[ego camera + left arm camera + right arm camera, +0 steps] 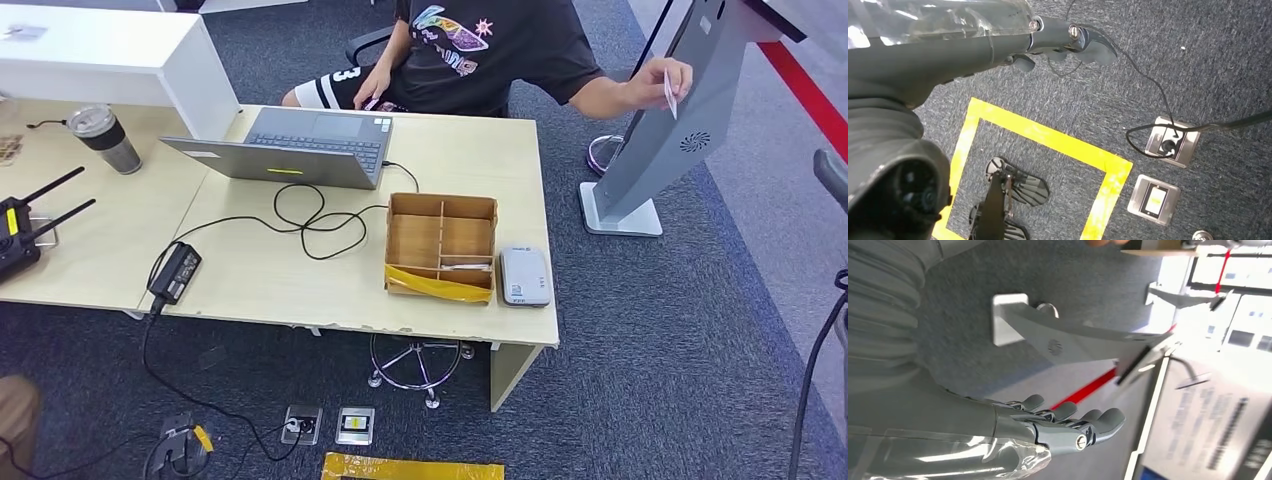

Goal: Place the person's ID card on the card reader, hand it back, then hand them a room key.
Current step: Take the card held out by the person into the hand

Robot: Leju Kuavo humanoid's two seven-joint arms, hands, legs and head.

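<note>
A person in a dark printed shirt sits behind the table and holds a small white card (669,92) out to the side, by the grey kiosk stand. The pale grey card reader (525,276) lies near the table's front right corner. Beside it stands an open cardboard box (441,246) with compartments; a pale card (465,265) lies in one of the front ones. My left hand (1068,42) hangs over the carpet, fingers apart and holding nothing. My right hand (1068,425) points forward, fingers stretched out and empty, with the kiosk base beyond it.
An open laptop (300,145) with a black cable and power brick (176,272) takes up the table's middle. A lidded cup (104,138) and a black radio unit (18,235) stand at the left. The slanted kiosk (660,150) rises right of the table. Yellow floor tape (1048,137) and floor sockets (1170,142) lie below.
</note>
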